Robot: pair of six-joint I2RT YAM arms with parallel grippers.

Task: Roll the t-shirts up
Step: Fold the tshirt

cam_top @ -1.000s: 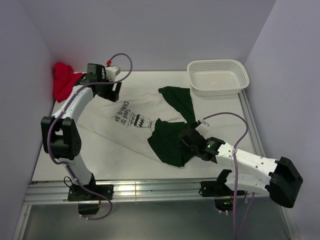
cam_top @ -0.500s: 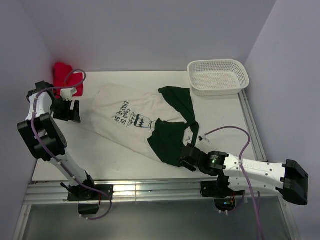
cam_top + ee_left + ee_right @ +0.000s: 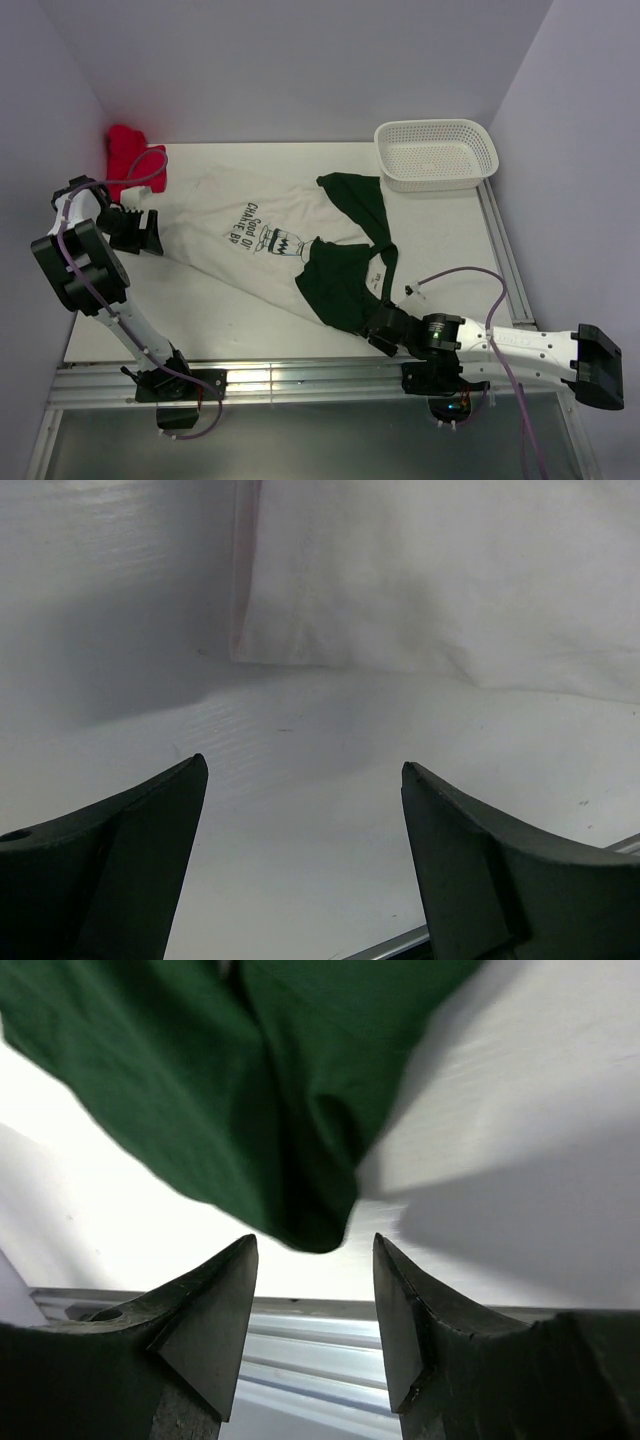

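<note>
The white t-shirt (image 3: 250, 225) with dark lettering lies spread across the middle of the table. Its dark green sleeves and collar lie crumpled at its right part, with a white neck label. My left gripper (image 3: 145, 232) is open at the white shirt's left edge; the left wrist view shows that cloth edge (image 3: 400, 590) just beyond the gripper (image 3: 302, 770). My right gripper (image 3: 378, 322) is open at the green cloth's near corner; the right wrist view shows the green hem (image 3: 300, 1140) just beyond the gripper (image 3: 315, 1250), not pinched.
A red cloth bundle (image 3: 130, 160) sits in the far left corner. A white mesh basket (image 3: 436, 152) stands at the far right. A metal rail (image 3: 300, 380) runs along the table's near edge, close under my right gripper.
My left arm has swung from the shirt's far edge out to its left edge. My right gripper has drawn back from on top of the green cloth to its near corner.
</note>
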